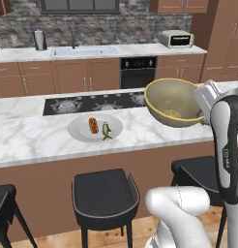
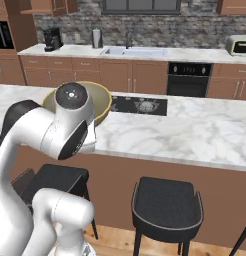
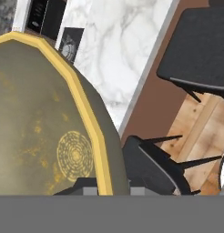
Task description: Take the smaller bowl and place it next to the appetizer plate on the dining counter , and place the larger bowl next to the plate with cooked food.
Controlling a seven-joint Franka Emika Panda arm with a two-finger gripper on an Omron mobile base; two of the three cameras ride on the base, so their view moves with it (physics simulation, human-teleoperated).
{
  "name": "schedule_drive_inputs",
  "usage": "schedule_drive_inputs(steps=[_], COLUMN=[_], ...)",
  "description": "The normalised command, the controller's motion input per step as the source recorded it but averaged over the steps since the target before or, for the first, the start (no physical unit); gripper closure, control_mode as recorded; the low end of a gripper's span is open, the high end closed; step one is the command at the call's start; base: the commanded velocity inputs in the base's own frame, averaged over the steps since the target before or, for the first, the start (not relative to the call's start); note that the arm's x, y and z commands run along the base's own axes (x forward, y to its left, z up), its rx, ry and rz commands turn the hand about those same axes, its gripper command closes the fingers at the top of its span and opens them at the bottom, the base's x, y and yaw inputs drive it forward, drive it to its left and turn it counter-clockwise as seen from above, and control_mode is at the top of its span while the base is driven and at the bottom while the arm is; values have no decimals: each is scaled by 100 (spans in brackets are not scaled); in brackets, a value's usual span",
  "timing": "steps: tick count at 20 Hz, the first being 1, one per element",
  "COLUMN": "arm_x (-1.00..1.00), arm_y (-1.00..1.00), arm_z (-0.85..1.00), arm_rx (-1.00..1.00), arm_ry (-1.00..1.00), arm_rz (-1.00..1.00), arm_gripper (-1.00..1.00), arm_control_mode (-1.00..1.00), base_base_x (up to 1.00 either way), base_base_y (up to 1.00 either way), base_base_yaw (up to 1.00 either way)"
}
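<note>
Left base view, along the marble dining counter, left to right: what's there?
Black patterned cooktop set in the white grey-veined marble dining counter → wide pale grey plate with the orange-brown sausage piece and green bits → wide olive-tan bowl with a thin yellow rim, tilted and lifted → white robot arm.

**Materials and finishes**

The larger bowl [image 1: 173,102] is rendered as matt olive-tan glazed ware with a smooth yellow rim and a mottled yellowish inside. The table [image 1: 38,138] is topped with polished white, grey-veined marble over brown wood panelling. The plate with cooked food [image 1: 95,128] looks smooth and pale grey. The stools [image 1: 105,196] are finished in matt black.
</note>
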Motion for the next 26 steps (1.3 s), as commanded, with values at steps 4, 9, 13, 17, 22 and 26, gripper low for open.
schedule_drive_inputs(steps=[4, 9, 13, 17, 22, 26], arm_x=[89, 70, 47, 31, 11, 37], arm_y=[20, 3, 7, 10, 20, 14], arm_z=[-37, -36, -29, -26, -18, -16], arm_rx=[0, -1, -1, 0, 0, 0], arm_ry=[0, 1, 1, 6, 10, 3], arm_rz=[0, -1, -2, -1, -3, -1], arm_gripper=[100, 100, 100, 100, 100, 100], arm_control_mode=[-100, -100, -100, -100, -100, -100], base_base_x=[0, 0, 0, 0, 0, 0], base_base_y=[0, 0, 0, 0, 0, 0], base_base_yaw=[0, 0, 0, 0, 0, 0])
